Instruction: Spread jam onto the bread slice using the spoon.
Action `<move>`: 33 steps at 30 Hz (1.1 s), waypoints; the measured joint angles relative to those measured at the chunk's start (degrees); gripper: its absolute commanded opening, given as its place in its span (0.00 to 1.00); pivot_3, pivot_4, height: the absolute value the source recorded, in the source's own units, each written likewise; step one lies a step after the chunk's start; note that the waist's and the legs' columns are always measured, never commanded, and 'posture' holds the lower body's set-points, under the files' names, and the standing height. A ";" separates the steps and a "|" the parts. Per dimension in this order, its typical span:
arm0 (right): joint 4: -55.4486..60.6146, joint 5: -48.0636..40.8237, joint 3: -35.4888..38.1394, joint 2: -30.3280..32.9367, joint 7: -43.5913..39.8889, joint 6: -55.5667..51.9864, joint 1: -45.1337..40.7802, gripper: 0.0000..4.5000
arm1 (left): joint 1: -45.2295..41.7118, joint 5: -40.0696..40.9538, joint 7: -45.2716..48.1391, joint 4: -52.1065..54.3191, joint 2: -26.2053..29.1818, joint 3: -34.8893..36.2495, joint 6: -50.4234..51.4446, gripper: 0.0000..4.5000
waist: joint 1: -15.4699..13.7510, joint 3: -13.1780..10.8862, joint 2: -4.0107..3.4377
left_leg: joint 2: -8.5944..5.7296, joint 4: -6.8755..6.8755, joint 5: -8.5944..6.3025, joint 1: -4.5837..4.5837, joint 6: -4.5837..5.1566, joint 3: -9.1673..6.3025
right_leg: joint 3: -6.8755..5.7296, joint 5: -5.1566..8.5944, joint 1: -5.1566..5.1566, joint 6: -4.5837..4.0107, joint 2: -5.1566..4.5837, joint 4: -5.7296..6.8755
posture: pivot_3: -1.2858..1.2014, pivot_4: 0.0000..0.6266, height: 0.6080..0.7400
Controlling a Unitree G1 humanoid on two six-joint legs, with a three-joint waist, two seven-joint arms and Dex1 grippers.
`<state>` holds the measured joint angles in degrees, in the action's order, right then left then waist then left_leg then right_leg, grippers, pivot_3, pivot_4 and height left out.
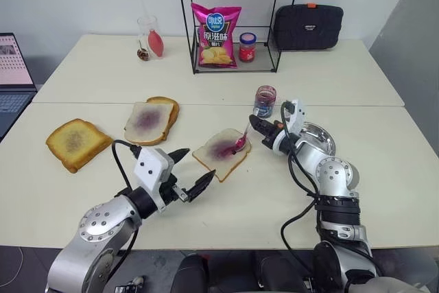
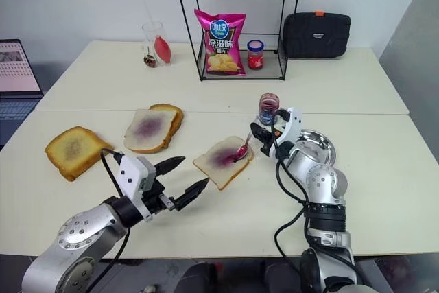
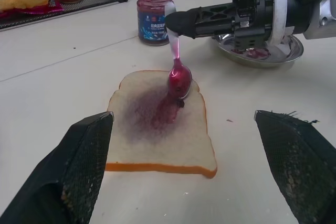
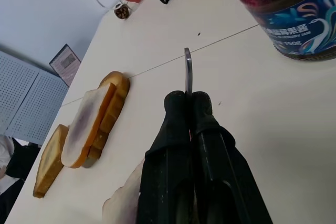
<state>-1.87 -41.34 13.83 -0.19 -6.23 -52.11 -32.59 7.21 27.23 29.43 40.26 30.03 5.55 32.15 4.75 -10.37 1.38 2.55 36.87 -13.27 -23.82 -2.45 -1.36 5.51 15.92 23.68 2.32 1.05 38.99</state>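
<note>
The bread slice (image 1: pixel 221 152) lies flat on the white table (image 1: pixel 384 169), near its middle, with a patch of jam (image 3: pixel 152 111) soaked into its centre. The right gripper (image 1: pixel 252 123) is clamped tight on the handle of the spoon (image 3: pixel 177 72); the spoon hangs steeply downward, its purple-smeared bowl resting on the far right part of the slice at the edge of the jam patch. The left gripper (image 1: pixel 189 171) hovers just beside the slice's near left corner, its fingers spread wide and holding nothing.

Surroundings:
- An open jam jar (image 1: pixel 264 101) stands just behind the right gripper.
- A steel dish (image 1: pixel 321 139) lies to the right of the slice, partly hidden by the right arm.
- Two stacked slices (image 1: pixel 151 119), the upper one white and purple-smeared, lie left of the bread slice; a toasted slice (image 1: pixel 77 143) lies further left.
- At the rear, a wire rack (image 1: pixel 233 18) holds a pink chip bag (image 1: pixel 216 36) and a small blue-lidded jar (image 1: pixel 247 47); a glass (image 1: pixel 150 36) stands to its left and a black case (image 1: pixel 307 27) to its right.
- A laptop (image 1: pixel 14 77) sits at the far left.

View differences: the left wrist view shows the spoon bowl on the crumb and smears in the dish, probably jam. The right wrist view shows the closed fingers (image 4: pixel 181 145) with the spoon's handle end protruding above them; the bowl is hidden there.
</note>
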 measured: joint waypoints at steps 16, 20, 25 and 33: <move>-2.88 3.95 -2.60 -0.87 -3.10 7.64 2.41 0.00 | 0.14 -0.16 0.56 -0.42 0.01 -0.03 -0.43 1.00 | 0.01 0.01 0.01 | 0.02 0.00 0.00 0.06 0.00 0.00 | 0.00 0.00 -0.06 0.00 0.01 0.00 | 0.52 0.24 1.00; -1.90 1.72 -1.22 -1.37 -0.87 4.90 0.74 0.00 | 1.84 -1.08 1.36 -1.84 -0.11 -0.11 -2.84 1.00 | 0.02 0.00 0.00 | 0.01 0.00 0.00 0.05 0.00 0.00 | 0.01 0.00 -0.04 0.00 0.00 0.00 | 0.52 0.24 1.00; 0.34 -2.22 0.77 -3.97 2.57 1.80 -2.75 0.00 | 3.44 -1.93 1.75 -2.82 -0.50 -0.58 -5.45 1.00 | 0.04 -0.02 -0.03 | 0.02 -0.02 0.00 0.02 0.00 0.00 | 0.00 0.00 0.00 0.00 0.01 0.00 | 0.52 0.24 1.00; -3.60 -3.21 -2.17 -7.35 3.06 2.90 -5.41 0.00 | 6.39 -2.39 2.71 -4.02 -0.72 -0.56 -9.11 1.00 | 0.13 -0.02 -0.04 | 0.03 -0.06 0.00 0.00 0.00 0.03 | 0.01 0.02 0.04 -0.04 -0.01 -0.03 | 0.52 0.24 1.00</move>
<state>-5.47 -44.55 11.66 -7.54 -3.17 -49.21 -38.00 13.60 24.84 32.14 36.24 29.31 4.99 23.03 4.88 -10.39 1.35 2.58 36.81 -13.27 -23.82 -2.45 -1.33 5.52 15.93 23.72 2.28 1.05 38.97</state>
